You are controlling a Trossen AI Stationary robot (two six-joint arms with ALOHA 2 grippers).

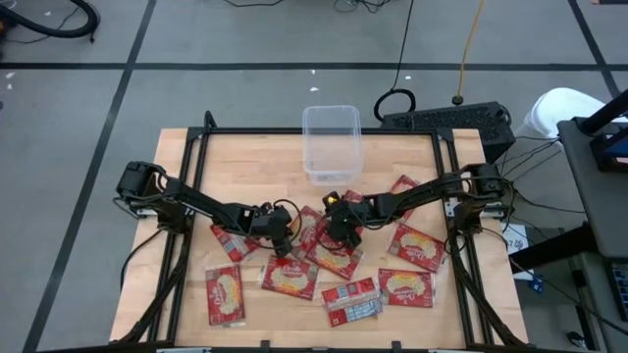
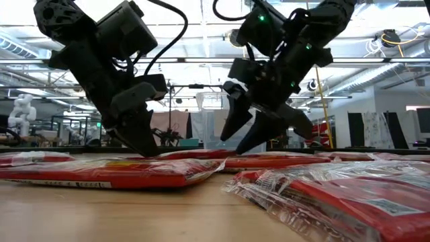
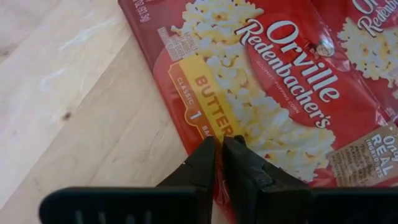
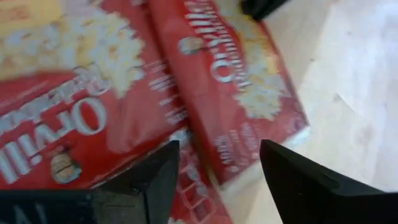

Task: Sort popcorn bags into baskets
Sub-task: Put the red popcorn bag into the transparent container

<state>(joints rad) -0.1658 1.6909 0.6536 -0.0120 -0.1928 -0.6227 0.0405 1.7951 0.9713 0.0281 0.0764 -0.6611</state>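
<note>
Left fingers (image 3: 219,149) over popcorn bag (image 3: 273,93)

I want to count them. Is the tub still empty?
Empty: the clear tub shows only table through it; bags lie outside.

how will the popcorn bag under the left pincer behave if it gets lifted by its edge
The bag is flat with glossy wrap, so it may slip in the shut left pincer. It looks thin and light, so it will probably droop rather than stay stiff. It cannot roll.
</note>
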